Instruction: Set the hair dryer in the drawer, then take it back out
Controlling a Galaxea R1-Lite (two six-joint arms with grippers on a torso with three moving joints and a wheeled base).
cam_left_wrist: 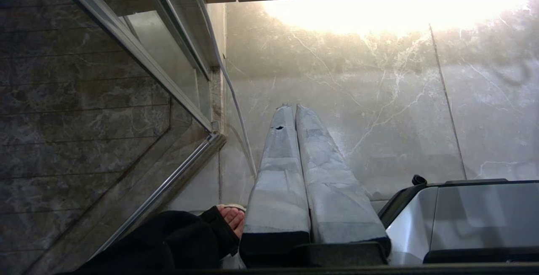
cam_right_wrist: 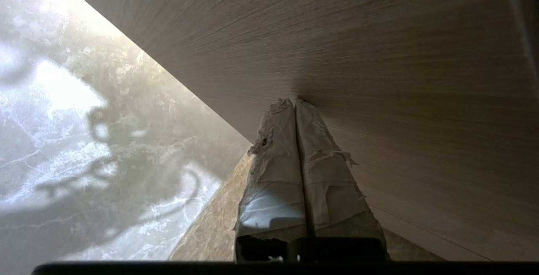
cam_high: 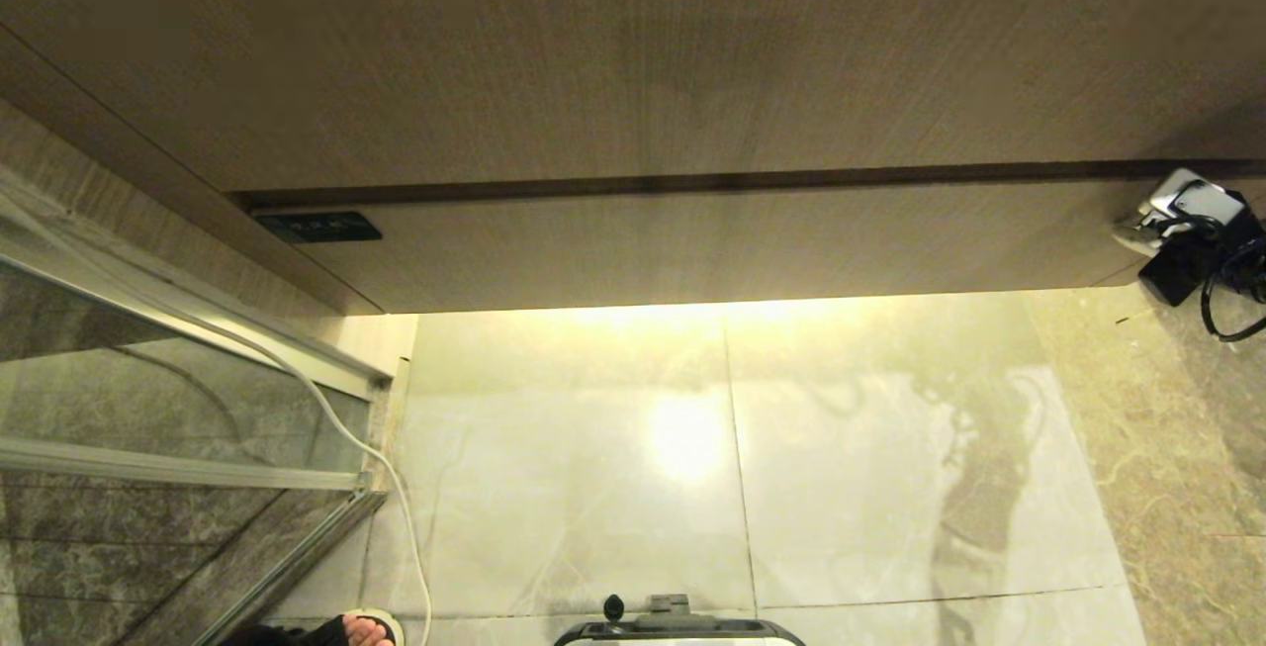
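Nearest the head camera, the robot's own base (cam_high: 678,626) showed at the lower edge of the marble floor (cam_high: 870,468), and to its left one foot in a sandal (cam_high: 361,630) stood by a single white cable (cam_high: 396,488) that trailed along the glass shower partition (cam_high: 148,409).

Taking the drawer (cam_high: 712,240) as the landmark: it was pushed in flush, one plain wood-grain front under the vanity panel above it, with one small dark plate (cam_high: 316,227) set at its left end.

Left of the drawer and lower, the left gripper (cam_left_wrist: 292,110) hung over the floor beside the base, pointing down. Its two taped fingers (cam_left_wrist: 278,174) were pressed together, with nothing between them and touching nothing.

At the drawer's right end, the right gripper (cam_right_wrist: 294,101) reached in from the side, its wrist (cam_high: 1192,230) seen at the edge of the head view with a black cable looped below it. Its two taped fingers (cam_right_wrist: 324,169) were pressed together with nothing pinched, and their tips met the wood-grain front near its lower edge; whether they pushed on it could not be told.

No view showed the hair dryer, so its place could not be told.
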